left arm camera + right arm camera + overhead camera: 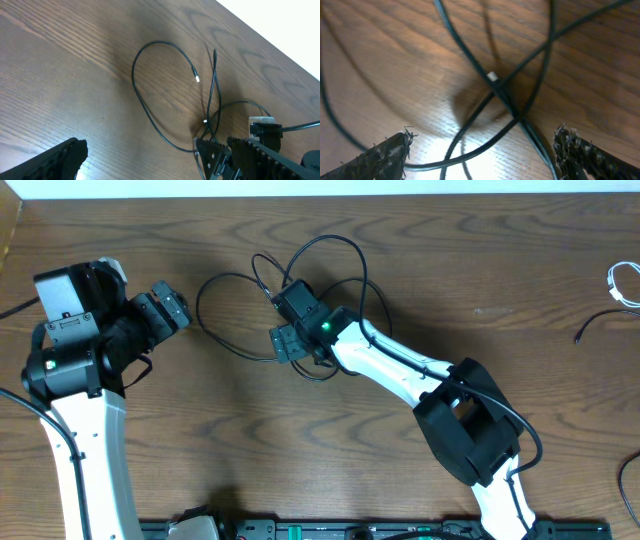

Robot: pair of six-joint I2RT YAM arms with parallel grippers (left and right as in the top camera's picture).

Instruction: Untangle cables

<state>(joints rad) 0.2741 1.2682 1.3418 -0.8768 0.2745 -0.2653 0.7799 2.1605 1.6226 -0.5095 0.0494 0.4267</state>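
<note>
The black cable (335,238) lies in overlapping loops on the wooden table at centre. In the left wrist view it forms a big loop (134,80) with a small plug end. My right gripper (281,318) is low over the tangle. It is open, and crossing black strands (470,57) lie on the wood between its fingers (485,155). My left gripper (172,305) is open and empty (155,165), just left of the big loop. The white cable (622,285) lies apart at the far right edge.
A thin black cord (592,325) lies near the white cable at the right. Another dark curve (625,480) shows at the lower right edge. The right arm (400,370) reaches diagonally from the front. The table's back edge runs along the top.
</note>
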